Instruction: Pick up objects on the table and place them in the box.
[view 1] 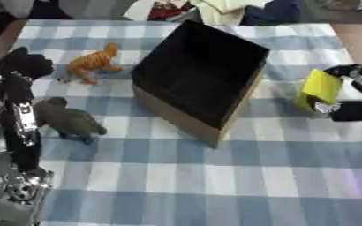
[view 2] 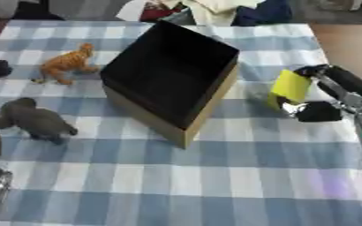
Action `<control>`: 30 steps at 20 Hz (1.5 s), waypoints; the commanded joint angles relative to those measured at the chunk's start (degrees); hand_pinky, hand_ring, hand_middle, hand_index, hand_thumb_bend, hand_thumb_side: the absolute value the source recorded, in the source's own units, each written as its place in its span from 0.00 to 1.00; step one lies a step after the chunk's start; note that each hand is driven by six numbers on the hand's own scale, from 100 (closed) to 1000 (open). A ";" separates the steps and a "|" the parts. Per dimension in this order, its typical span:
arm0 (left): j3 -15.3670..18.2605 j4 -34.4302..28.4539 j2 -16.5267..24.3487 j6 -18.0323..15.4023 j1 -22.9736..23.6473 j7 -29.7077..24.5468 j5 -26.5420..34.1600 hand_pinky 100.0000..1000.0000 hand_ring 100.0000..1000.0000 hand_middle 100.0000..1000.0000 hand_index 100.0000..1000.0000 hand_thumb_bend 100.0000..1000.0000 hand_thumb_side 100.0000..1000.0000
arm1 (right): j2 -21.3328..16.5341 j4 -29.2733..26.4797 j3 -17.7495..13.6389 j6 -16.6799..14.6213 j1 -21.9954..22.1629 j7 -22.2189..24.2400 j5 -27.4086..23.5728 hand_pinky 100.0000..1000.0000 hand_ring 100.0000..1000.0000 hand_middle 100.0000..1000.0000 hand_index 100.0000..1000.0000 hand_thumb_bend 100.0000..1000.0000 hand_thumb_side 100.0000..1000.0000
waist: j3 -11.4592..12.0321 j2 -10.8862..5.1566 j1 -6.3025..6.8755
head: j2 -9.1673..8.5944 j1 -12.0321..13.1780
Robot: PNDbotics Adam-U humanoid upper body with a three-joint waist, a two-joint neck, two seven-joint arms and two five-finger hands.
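One box [view 1: 199, 75]; two animal figures: orange [view 1: 94, 63], grey [view 1: 66, 120]; one yellow block [view 2: 291, 87].

Both views looked steeply down from the robot's head onto the checked table [view 1: 215, 176], close enough that the black box [view 1: 199, 75] filled the middle, with clutter along the far edge at the top. The two shared nearly the whole scene: the box, the orange toy animal [view 1: 94, 64] and the grey one [view 1: 68, 120]. The right eye view sat slightly to the right, showing more of the right hand [view 2: 323, 95], whose fingers [view 2: 317, 111] lay around a yellow object [view 2: 290, 87], and less of the left arm [view 1: 14, 114].
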 commanded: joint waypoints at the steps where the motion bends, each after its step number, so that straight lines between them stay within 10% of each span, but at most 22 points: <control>1: 0.32 -0.91 0.69 0.03 -0.34 -0.20 0.07 0.66 0.65 0.60 0.79 0.00 0.73 | -1.42 -2.22 -0.57 0.98 -1.50 0.23 -1.55 0.96 0.92 0.52 0.79 0.00 0.14 | -0.05 -1.42 -0.07 | -0.54 0.08; 17: 0.40 -0.91 0.77 0.07 -0.10 -0.21 0.22 0.67 0.65 0.60 0.79 0.00 0.73 | 0.81 -8.57 1.23 2.58 -9.08 2.88 -7.86 0.96 0.91 0.50 0.78 0.00 0.13 | -0.27 -1.82 -0.07 | 0.50 -0.01; 30: 0.24 -0.91 0.52 -0.10 0.02 -0.38 0.47 0.67 0.65 0.61 0.79 0.00 0.73 | 9.68 -9.03 5.72 1.59 -15.77 6.90 -8.36 0.97 0.91 0.49 0.78 0.00 0.14 | 0.15 -2.13 0.48 | 1.24 -0.09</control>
